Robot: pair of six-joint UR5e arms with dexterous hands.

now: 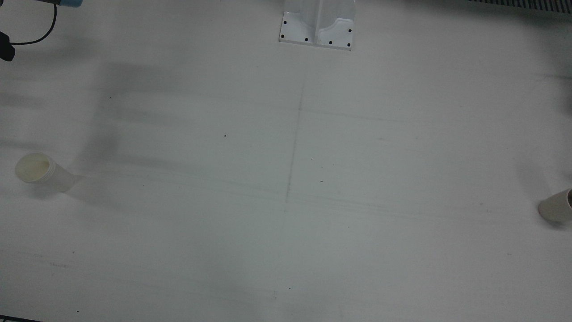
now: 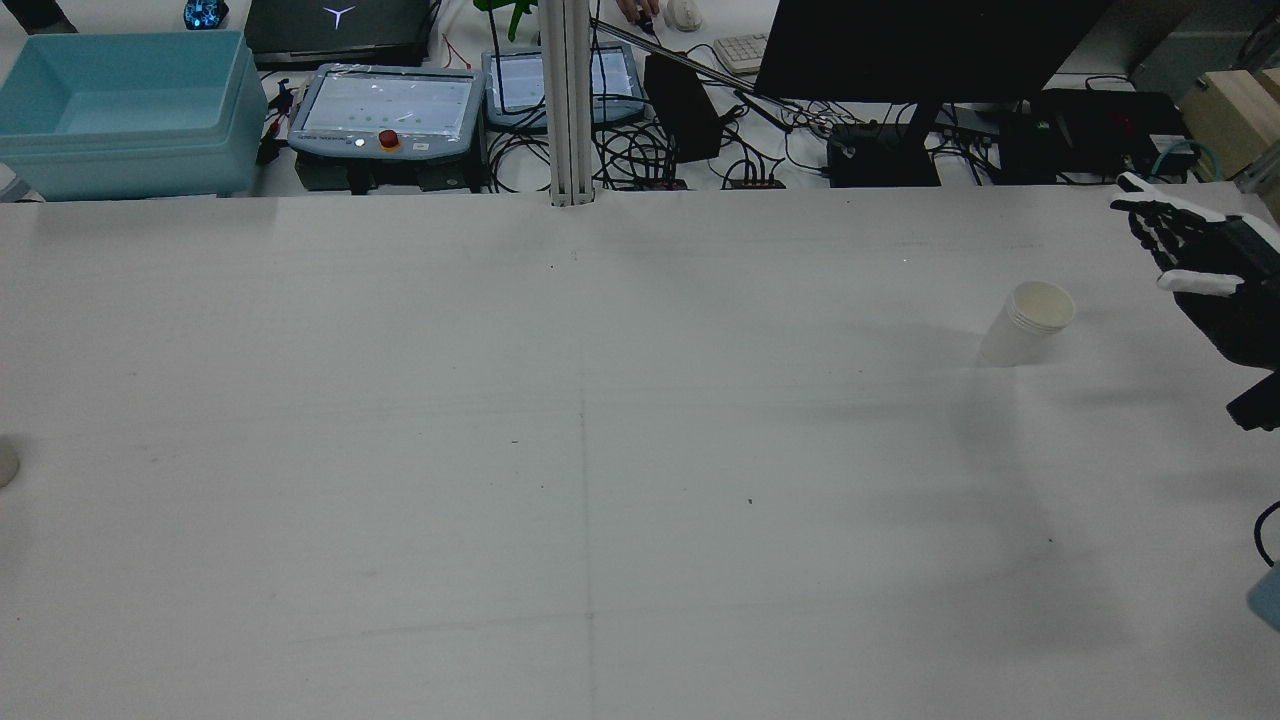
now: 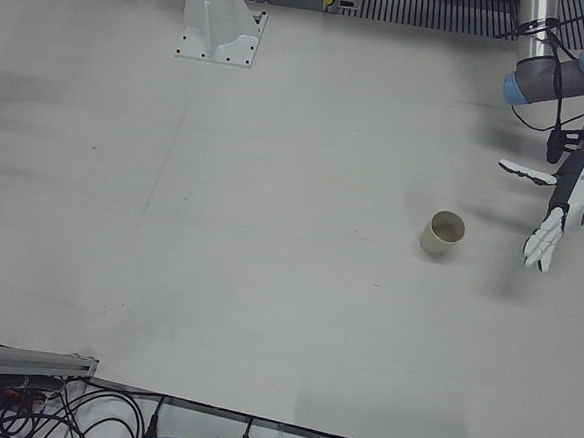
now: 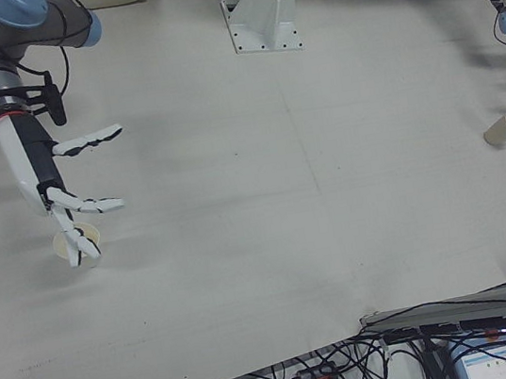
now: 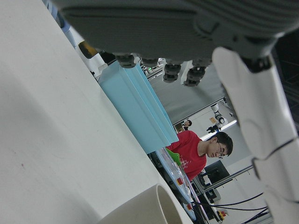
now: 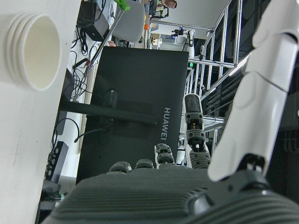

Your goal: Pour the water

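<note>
**Both hands open, a cup beside each**

Front view: a ribbed paper cup [image 1: 42,173] is standing upright at the table's [image 1: 286,188] left edge, another cup [image 1: 556,205] at the right edge; no hands are showing.

Rear view: the right hand [image 2: 1205,270] is hovering just right of its cup, fingers spread, holding nothing.

Left-front view: the left hand [image 3: 558,213] is hanging open right of its cup, gripping nothing, fingers pointing nearly level.

Right-front view: the right hand is reaching over its cup, fingers splayed. Each cup's long axis is standing vertical, calling for a side grasp.
</note>
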